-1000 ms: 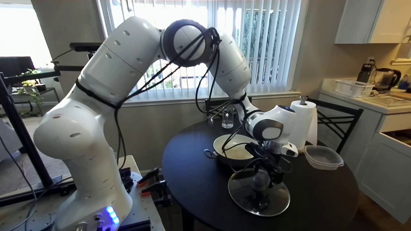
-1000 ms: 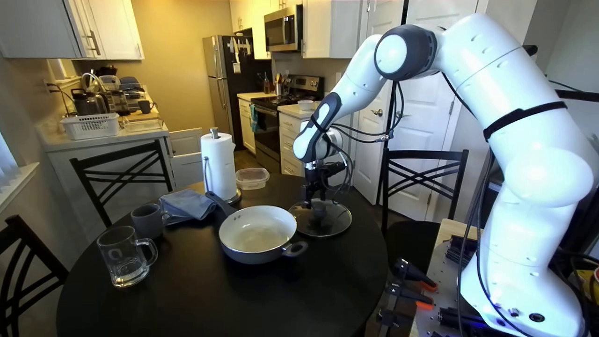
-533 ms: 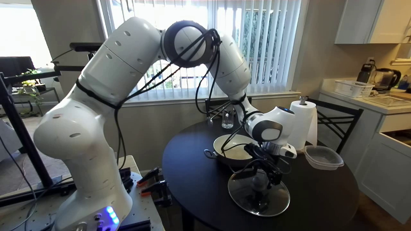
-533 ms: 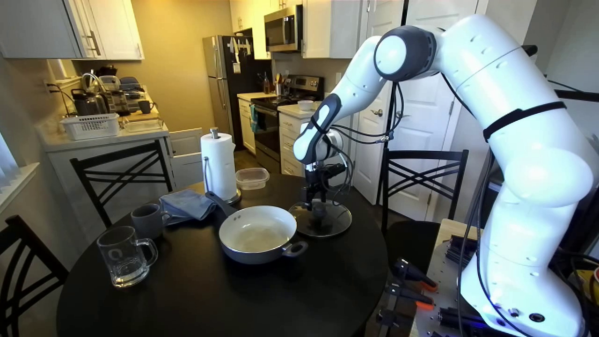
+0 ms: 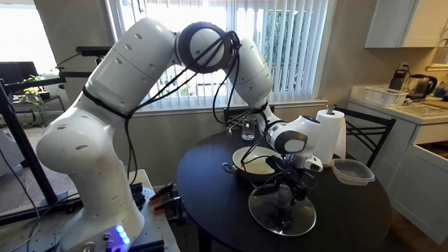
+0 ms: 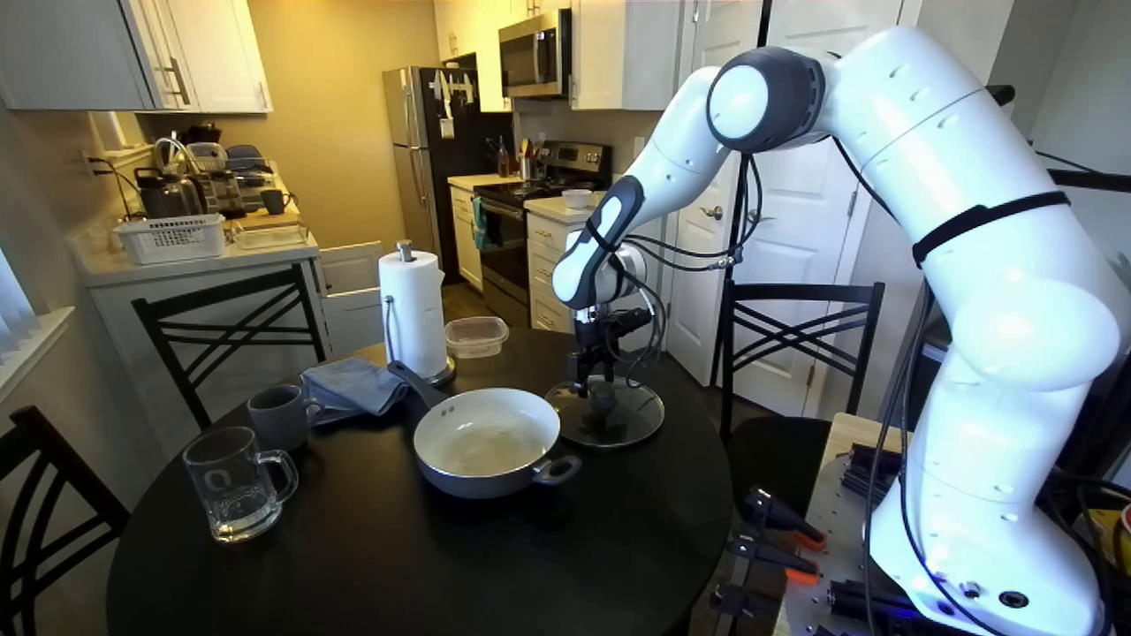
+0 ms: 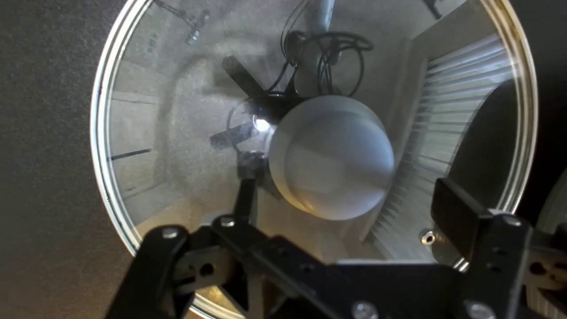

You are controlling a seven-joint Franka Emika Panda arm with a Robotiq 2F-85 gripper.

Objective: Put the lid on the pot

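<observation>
The jaws of my gripper [image 7: 345, 190] stood apart, and in the wrist view the knob [image 7: 334, 164] appeared between them. Whether a finger touched it, I could not tell. The lid [image 7: 199, 159] was below the gripper, on the dark table [image 6: 371, 556], with a metal rim around its glass. Just beside it stood the pot [image 6: 477, 484], its pale inside visible in both exterior views; if lid and pot touched, I could not judge. In an exterior view, the long handle [image 6: 413, 382] of the pot pointed toward the paper roll [image 6: 415, 318], which stood upright. Near this roll I found a clear tub [image 6: 477, 340] and, on the roll's opposite side, a blue cloth [image 6: 353, 389]; after the cloth came a grey cup [image 6: 278, 420], and near the cup a glass mug [image 6: 234, 486]. Beyond the table stood a chair [image 6: 804, 294], farther a white basket [image 6: 172, 238] on the counter [image 6: 177, 271], and at the end the fridge [image 6: 409, 141].
</observation>
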